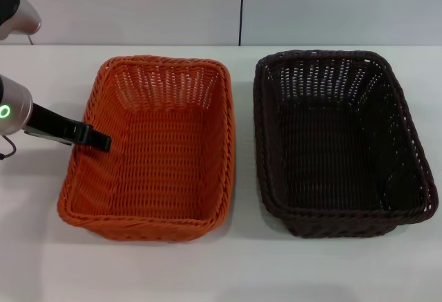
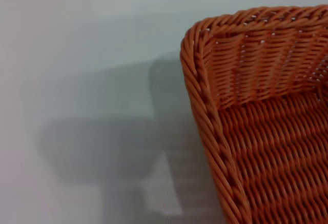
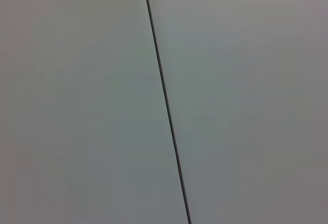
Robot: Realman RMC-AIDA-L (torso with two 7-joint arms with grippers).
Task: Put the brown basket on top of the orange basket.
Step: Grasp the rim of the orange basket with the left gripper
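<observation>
The orange basket (image 1: 153, 148) sits on the white table, left of centre in the head view, and it is empty. To its right, a small gap away, the brown basket (image 1: 338, 139) stands upright and is also empty. My left gripper (image 1: 99, 139) reaches in from the left and sits at the orange basket's left rim, about halfway along that side. The left wrist view shows one corner of the orange basket (image 2: 256, 116) with the arm's shadow on the table beside it. My right gripper is out of view.
The white table (image 1: 235, 267) extends in front of both baskets and to their left. A pale wall with a dark vertical seam (image 1: 242, 8) rises behind the table. The right wrist view holds only that wall seam (image 3: 164, 96).
</observation>
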